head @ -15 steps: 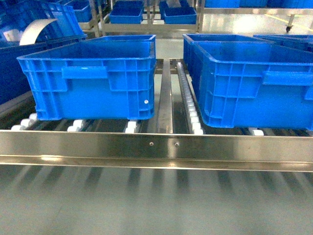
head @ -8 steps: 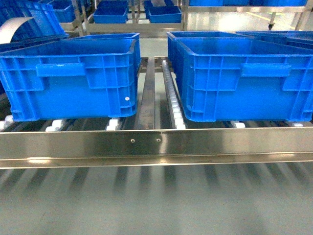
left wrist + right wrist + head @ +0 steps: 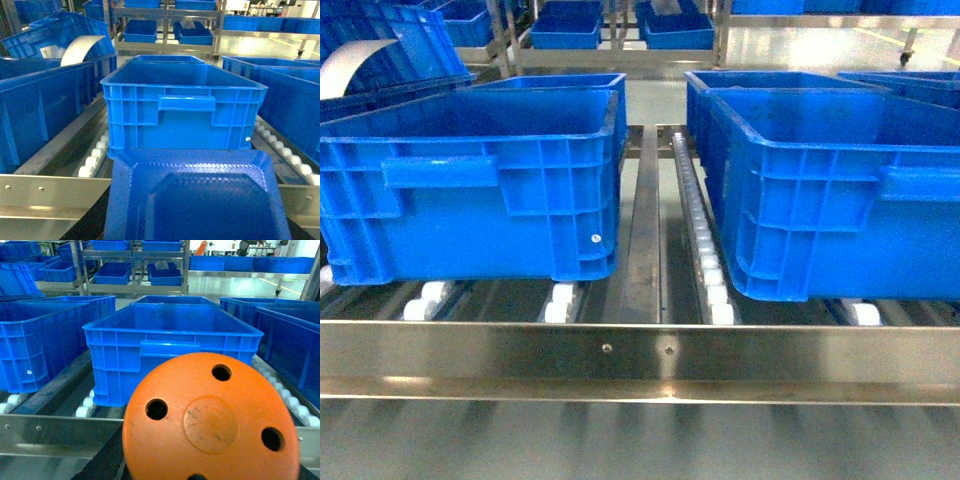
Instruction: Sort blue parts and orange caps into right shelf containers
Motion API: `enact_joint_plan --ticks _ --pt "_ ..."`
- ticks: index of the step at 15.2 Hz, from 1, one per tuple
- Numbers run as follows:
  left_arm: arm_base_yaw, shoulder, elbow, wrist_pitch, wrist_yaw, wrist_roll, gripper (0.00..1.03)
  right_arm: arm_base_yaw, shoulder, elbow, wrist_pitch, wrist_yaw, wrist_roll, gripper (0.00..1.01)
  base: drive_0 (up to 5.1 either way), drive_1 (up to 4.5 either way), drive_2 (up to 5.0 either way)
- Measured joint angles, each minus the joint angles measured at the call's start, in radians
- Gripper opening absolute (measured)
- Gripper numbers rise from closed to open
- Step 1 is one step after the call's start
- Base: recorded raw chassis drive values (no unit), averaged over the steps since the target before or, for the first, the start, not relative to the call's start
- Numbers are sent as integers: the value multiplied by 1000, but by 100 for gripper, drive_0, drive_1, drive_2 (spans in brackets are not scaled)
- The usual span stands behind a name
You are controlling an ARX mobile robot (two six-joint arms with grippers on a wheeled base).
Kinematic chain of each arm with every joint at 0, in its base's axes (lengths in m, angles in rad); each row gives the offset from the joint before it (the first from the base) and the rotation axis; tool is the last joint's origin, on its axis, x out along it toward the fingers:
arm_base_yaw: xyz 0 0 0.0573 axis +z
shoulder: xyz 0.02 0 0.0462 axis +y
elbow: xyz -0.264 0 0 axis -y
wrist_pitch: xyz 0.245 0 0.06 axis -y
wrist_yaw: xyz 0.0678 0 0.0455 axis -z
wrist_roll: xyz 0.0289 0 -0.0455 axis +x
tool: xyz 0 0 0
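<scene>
Orange cap [image 3: 210, 422] fills the right wrist view, blue part [image 3: 195, 197] the left; both tools most likely grip them. Blue bins [image 3: 470, 185] sit on the roller shelf [image 3: 640, 350].

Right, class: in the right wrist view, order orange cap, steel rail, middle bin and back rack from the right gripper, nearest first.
1. orange cap, lower foreground
2. steel rail, bottom edge
3. middle bin, centre
4. back rack, top

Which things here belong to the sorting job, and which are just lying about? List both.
Job:
- blue part
- orange cap
- left bin
- right bin

Lying about:
- curved white sheet in a side bin
- small bins on the far rack
- steel front rail
</scene>
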Motion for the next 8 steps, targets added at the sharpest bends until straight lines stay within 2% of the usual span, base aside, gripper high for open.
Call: enact_joint_plan --ticks 8 --pt "1 0 0 0 0 0 41 0 0 0 1 -1 0 43 77 509 -354"
